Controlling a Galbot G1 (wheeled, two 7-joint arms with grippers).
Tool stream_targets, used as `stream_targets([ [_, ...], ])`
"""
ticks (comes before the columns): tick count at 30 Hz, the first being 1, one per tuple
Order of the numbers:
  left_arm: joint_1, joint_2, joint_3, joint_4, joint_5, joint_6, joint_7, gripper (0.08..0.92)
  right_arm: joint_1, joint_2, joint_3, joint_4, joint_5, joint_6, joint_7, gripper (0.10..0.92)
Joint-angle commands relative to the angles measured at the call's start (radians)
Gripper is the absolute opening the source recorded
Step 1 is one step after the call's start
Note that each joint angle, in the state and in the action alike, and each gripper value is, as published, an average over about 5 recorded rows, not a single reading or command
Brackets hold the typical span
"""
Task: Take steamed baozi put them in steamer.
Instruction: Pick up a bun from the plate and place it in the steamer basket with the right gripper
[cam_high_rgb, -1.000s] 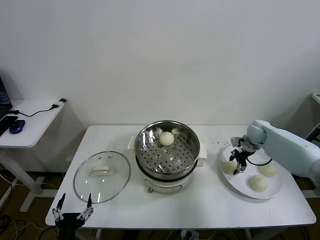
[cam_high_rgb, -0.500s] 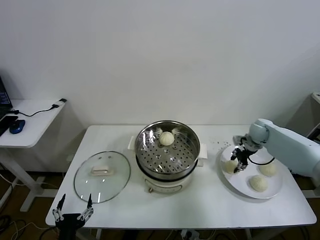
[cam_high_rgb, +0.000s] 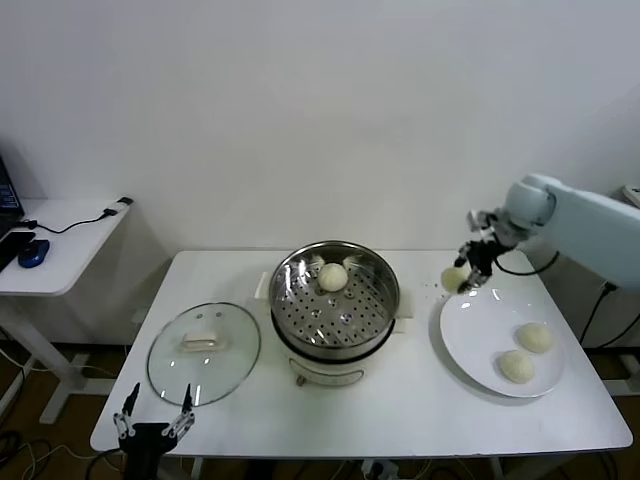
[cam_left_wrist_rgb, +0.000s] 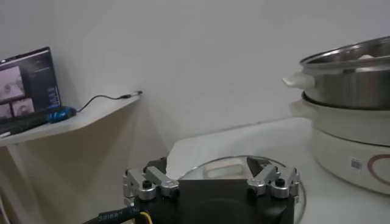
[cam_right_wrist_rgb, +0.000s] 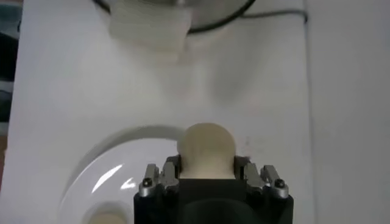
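Observation:
The steamer (cam_high_rgb: 340, 312) stands mid-table with one steamed baozi (cam_high_rgb: 333, 276) on its perforated tray. My right gripper (cam_high_rgb: 468, 270) hangs above the table between the steamer and the white plate (cam_high_rgb: 480, 335), shut on another baozi (cam_high_rgb: 456, 279). In the right wrist view that bun (cam_right_wrist_rgb: 206, 146) fills the gap between the fingers (cam_right_wrist_rgb: 169, 170). Two more baozi (cam_high_rgb: 533, 337) (cam_high_rgb: 517, 366) lie on the plate. My left gripper (cam_high_rgb: 153, 425) is parked open at the table's front left corner, empty.
The glass lid (cam_high_rgb: 204, 352) with its white handle lies flat to the left of the steamer, just beyond the left gripper (cam_left_wrist_rgb: 210, 185). A side desk (cam_high_rgb: 60, 240) with a cable and a mouse stands off to the left.
My right gripper has lifted a baozi off the plate, rising and moving toward the table's back edge. Two buns stay on the plate. The left arm has barely moved.

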Motion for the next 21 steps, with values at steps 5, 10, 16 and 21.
stream_targets([
  [5, -0.002, -0.001, 0.006, 0.013, 0.006, -0.004, 0.001, 0.823, 0.233, 0.288, -0.178, 0.051, 0.363, -0.071, 0.049, 0.576],
  [10, -0.011, -0.006, 0.009, 0.022, 0.012, -0.004, 0.001, 0.823, 0.175, 0.4, -0.159, 0.061, 0.394, -0.096, 0.091, 0.577],
  [16, -0.015, -0.008, 0.003, 0.028, 0.016, -0.009, 0.003, 0.823, 0.082, 0.502, -0.15, 0.017, 0.398, -0.107, 0.128, 0.577],
  [21, -0.008, -0.003, -0.008, 0.029, -0.001, -0.013, 0.003, 0.823, -0.004, 0.553, -0.14, -0.042, 0.387, -0.111, 0.146, 0.577],
])
